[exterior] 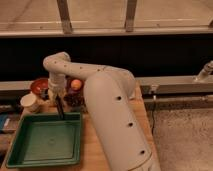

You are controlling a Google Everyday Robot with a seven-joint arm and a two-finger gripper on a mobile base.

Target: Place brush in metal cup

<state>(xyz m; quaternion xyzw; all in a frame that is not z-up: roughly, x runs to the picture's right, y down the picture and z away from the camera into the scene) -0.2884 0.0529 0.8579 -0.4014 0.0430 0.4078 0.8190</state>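
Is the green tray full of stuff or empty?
Nearly empty: the green tray shows bare bottom. Only the gripper and a dark, thin thing dip over its back edge.

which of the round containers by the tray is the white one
The white cup, standing left of the hand just past the green tray's far left corner. The reddish-brown bowl behind it is darker and wider.
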